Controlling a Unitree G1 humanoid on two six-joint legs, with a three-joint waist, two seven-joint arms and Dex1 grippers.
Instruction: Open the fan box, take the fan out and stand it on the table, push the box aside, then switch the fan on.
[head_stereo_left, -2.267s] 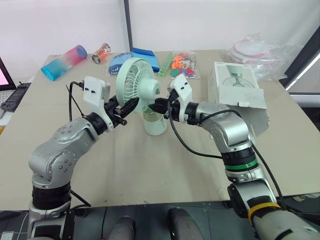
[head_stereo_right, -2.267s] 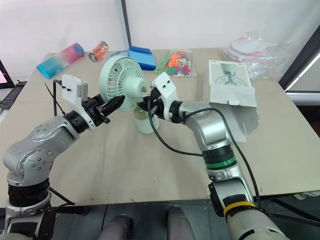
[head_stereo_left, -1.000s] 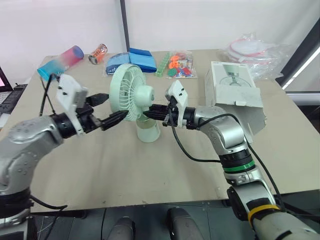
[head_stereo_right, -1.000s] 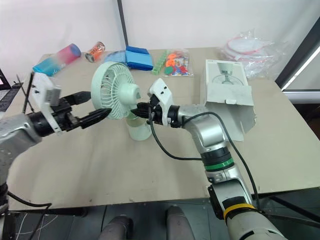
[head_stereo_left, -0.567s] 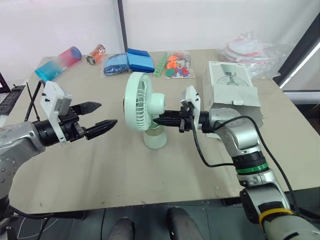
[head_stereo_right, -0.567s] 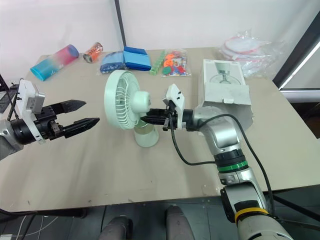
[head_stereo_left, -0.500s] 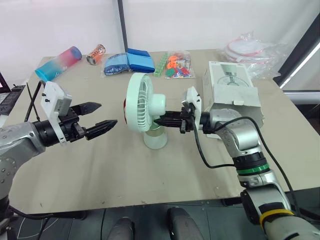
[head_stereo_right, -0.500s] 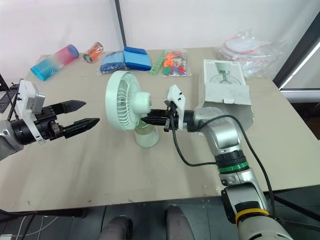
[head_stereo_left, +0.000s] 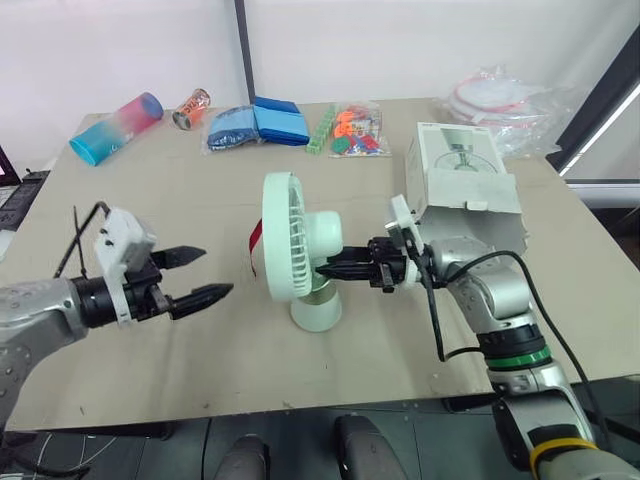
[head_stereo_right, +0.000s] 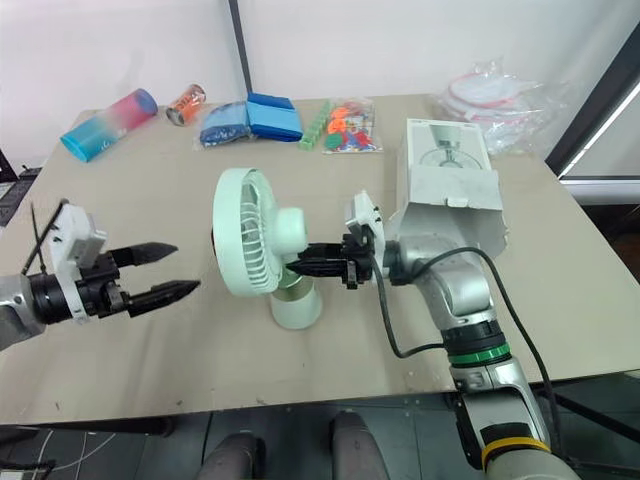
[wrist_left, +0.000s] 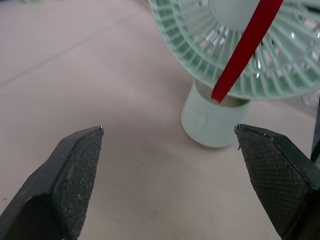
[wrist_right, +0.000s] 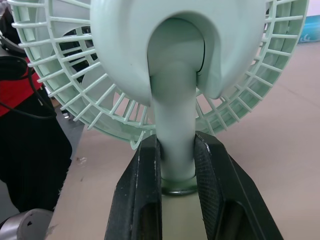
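Out on the left, the left gripper (head_stereo_left: 216, 272) hangs low over the table (head_stereo_left: 180, 190), jaws spread wide and holding nothing, its fingertips (wrist_left: 82, 150) aimed at the fan and clear of it. Far behind it, at the back edge, lie a pink-and-blue bottle (head_stereo_left: 110, 127) and a small can (head_stereo_left: 190, 103). Moving to the centre, there's the mint-green fan (head_stereo_left: 300, 250), out of its box and upright on its round base (head_stereo_left: 318, 313) on the tabletop, grille turned towards the left gripper, a red ribbon (wrist_left: 247, 45) dangling across the front of the cage. Behind it at the far edge sit blue packets (head_stereo_left: 255, 122) and a bag of bright coloured pieces (head_stereo_left: 350, 135). Now the right gripper (head_stereo_left: 325, 268): it reaches in from the back of the fan, and the right wrist view shows both fingers (wrist_right: 140, 200) pressed against the fan's stem (wrist_right: 175, 135), one on each side, clamped just below the motor housing. Further right stands the white fan box (head_stereo_left: 465, 185), its flap hanging open towards the robot, just beside the right forearm. Clear plastic bags (head_stereo_left: 505, 100) lie at the far right corner.
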